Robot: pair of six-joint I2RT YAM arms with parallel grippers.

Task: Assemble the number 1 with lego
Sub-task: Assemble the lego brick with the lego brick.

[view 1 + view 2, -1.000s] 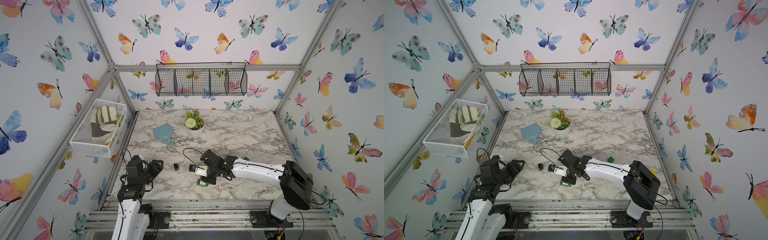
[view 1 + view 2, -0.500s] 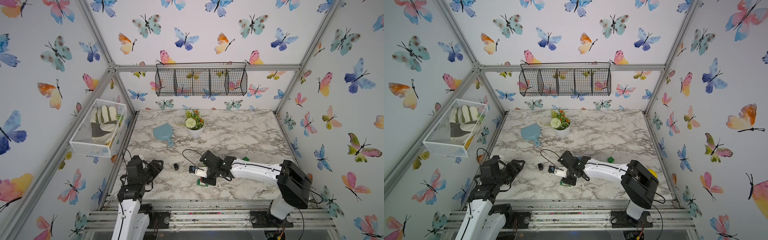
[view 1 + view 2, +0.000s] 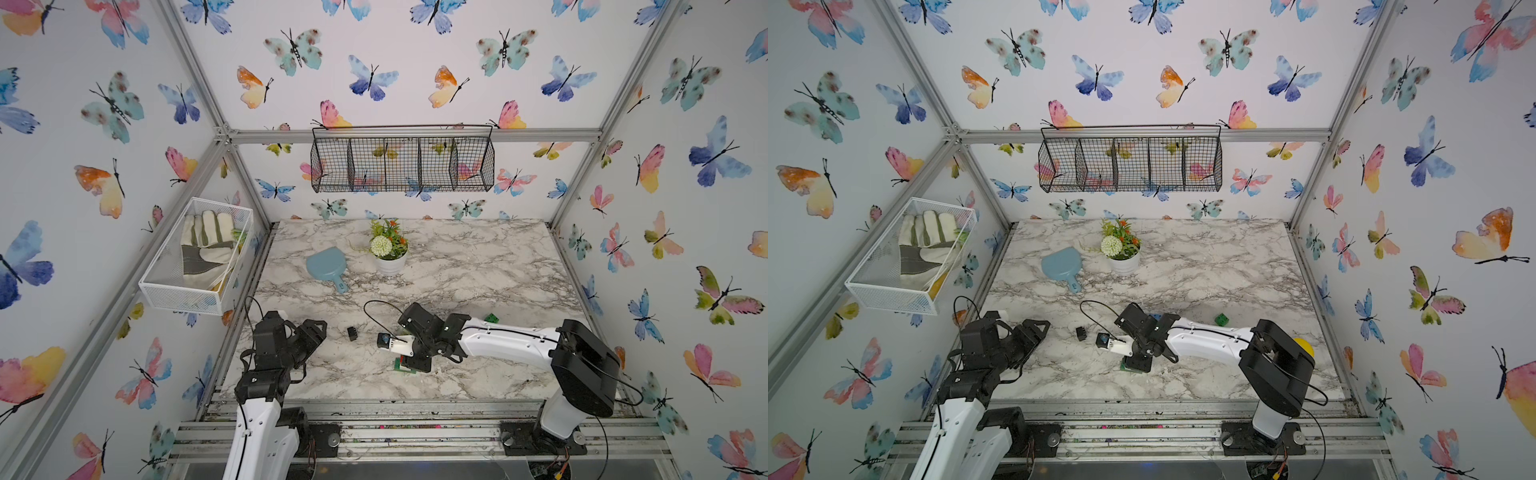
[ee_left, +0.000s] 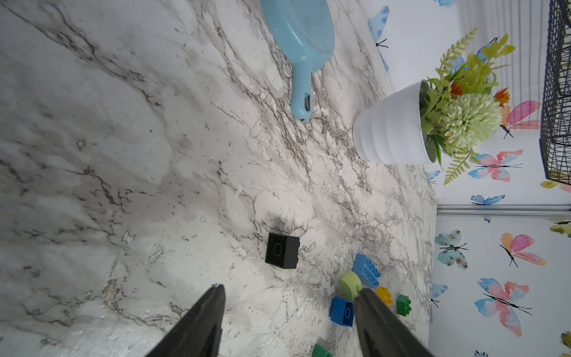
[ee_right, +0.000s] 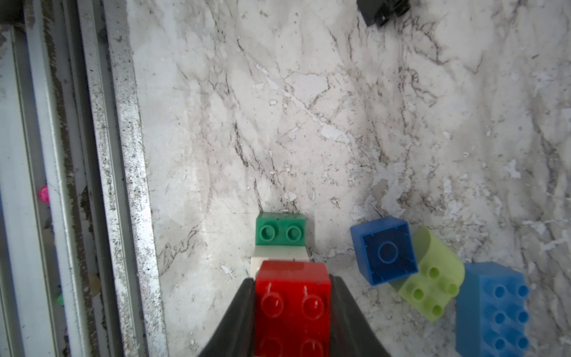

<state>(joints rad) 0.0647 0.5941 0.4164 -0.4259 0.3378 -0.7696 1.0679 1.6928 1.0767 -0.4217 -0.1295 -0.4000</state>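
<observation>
with the right gripper (image 5: 292, 279) pinching the red brick (image 5: 292, 312), i square it over the white brick (image 5: 279, 256) and press straight down.

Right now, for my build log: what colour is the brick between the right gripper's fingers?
The brick is red, clearest in the right wrist view.

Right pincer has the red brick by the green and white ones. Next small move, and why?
Probably press the red brick straight down onto the white brick. The right pincer is shut on it, and it lines up with the white brick and the green brick; whether it is seated yet cannot be told.
</observation>
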